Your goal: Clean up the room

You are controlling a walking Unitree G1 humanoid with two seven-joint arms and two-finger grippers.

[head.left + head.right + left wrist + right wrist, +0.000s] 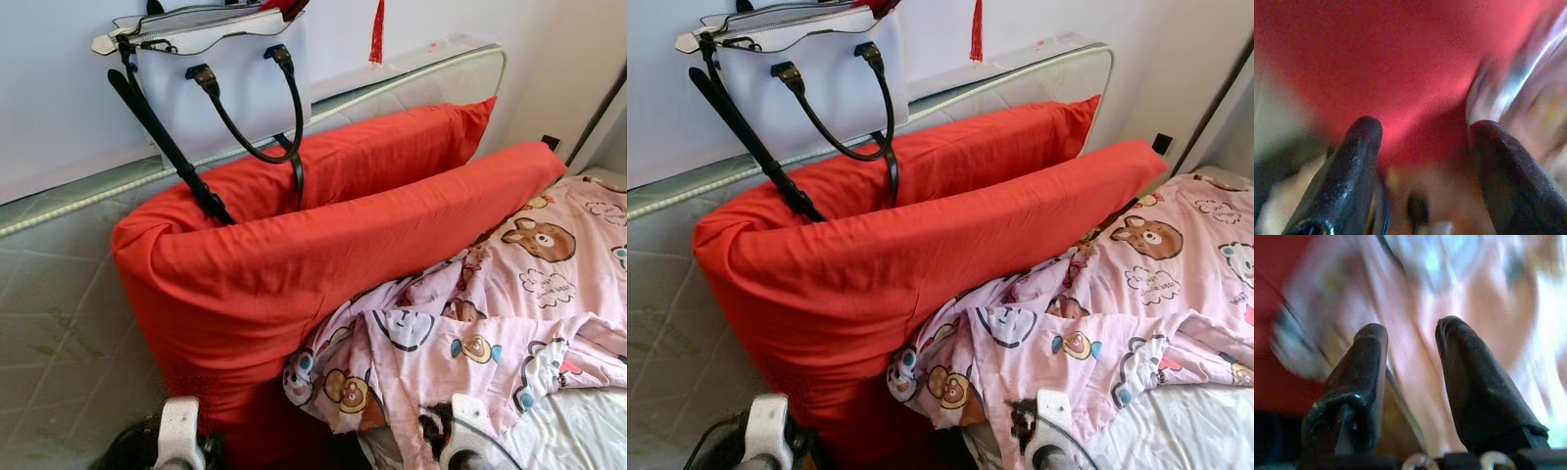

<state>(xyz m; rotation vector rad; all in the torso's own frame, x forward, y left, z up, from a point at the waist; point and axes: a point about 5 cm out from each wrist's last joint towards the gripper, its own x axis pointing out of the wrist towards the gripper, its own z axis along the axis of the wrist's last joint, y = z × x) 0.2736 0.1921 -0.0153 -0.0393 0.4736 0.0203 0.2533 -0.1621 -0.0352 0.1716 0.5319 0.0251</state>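
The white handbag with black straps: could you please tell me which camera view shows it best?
The left eye view shows the white handbag with black straps best: it sits nearer the frame's centre, atop the folded red pad. The right eye view shows the same bag shifted toward its left edge. Both wrist views are blurred, and no bag can be made out there.

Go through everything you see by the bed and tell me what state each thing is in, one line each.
White handbag: upright on the folded red pad, open at the top, black handles hanging down.
Red pad: one, folded over, standing on edge against the upright mattress.
Pink bear-print blanket: crumpled in a heap against the red pad.
Red tassel: hanging on the wall.
Left hand: open, facing red fabric, holding nothing.
Right hand: open over the blanket, holding nothing.
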